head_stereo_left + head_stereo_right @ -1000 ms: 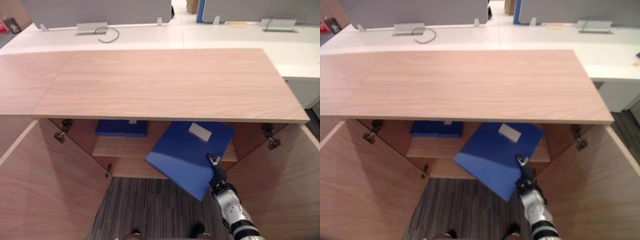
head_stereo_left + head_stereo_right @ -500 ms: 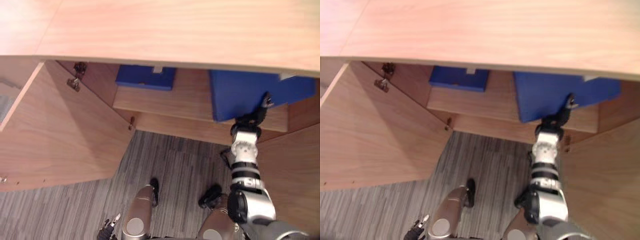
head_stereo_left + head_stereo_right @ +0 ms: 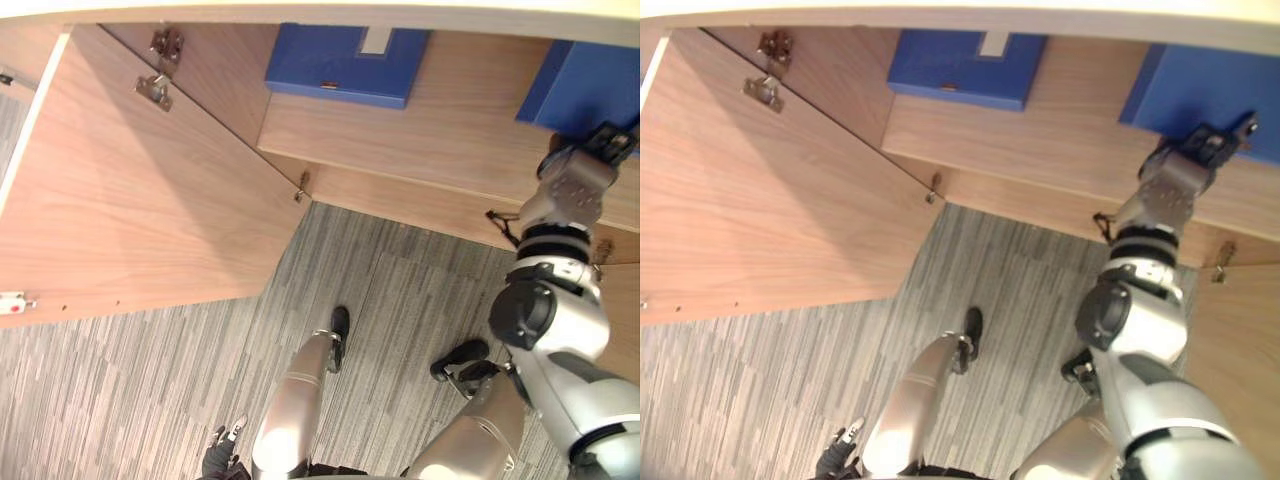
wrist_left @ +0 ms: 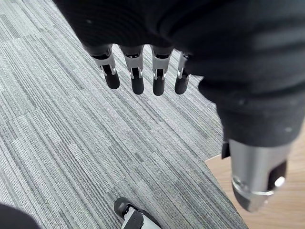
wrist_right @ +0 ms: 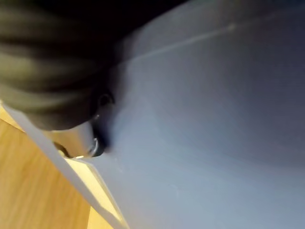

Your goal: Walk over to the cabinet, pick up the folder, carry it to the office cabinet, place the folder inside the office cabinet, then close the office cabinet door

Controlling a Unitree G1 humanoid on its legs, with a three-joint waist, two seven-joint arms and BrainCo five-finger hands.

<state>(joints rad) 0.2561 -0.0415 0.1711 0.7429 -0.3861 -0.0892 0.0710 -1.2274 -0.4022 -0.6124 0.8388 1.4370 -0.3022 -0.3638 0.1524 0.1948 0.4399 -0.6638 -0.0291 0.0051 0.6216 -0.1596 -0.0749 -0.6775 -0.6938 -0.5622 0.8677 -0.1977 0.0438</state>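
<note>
Right hand (image 3: pixel 1198 148) is clamped on the near edge of the folder (image 3: pixel 590 85): thumb (image 5: pixel 81 138) pressed onto the top cover. The other fingers go underneath, out of sight, so I read it as a pinch.

Folder is inside the office cabinet, at the right end of the shelf (image 3: pixel 430 130), under the cabinet top (image 3: pixel 300 12). It sits low over the shelf board and roughly flat, cover facing up. Can't confirm the near corner actually touches the wood.

Its sides are skewed to the shelf front, not square with it. The long axis probably runs front to back into the cabinet, but the far end is cut off, so treat that as a best read.

Looks: plain blue cover, smooth, with a pale thin edge along the near side in the right wrist view.

A second blue folder (image 3: pixel 345 62) lies flat on the same shelf further left, well apart, with a white tab (image 3: pixel 375 40) at its back edge.

The left door (image 3: pixel 130 200) is swung wide open, hinge (image 3: pixel 160 70) exposed.

Left hand (image 4: pixel 135 71) hangs down over the grey carpet (image 4: pixel 71 133), fingers straight, holding nothing.
</note>
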